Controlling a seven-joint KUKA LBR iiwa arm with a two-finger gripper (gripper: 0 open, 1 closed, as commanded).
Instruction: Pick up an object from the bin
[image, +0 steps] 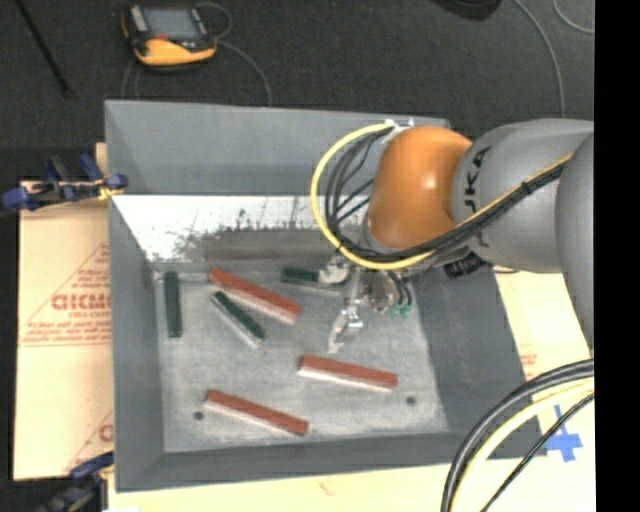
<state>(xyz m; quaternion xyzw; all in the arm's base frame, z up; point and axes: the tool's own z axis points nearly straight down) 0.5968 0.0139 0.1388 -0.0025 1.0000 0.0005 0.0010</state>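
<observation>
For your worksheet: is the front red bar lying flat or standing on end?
Lying flat: the red bar stretches lengthwise along the bin floor.

Gripper (343, 335) nr red-brown bar (347, 373), approx mid bin (135, 350)

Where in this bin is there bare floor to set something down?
Bare floor lies lower left, between the left green stick and the lower red bar, and in the lower right corner beyond the middle red bar. The upper part is crowded: upper red bar, slanted green bar and the arm.
</observation>
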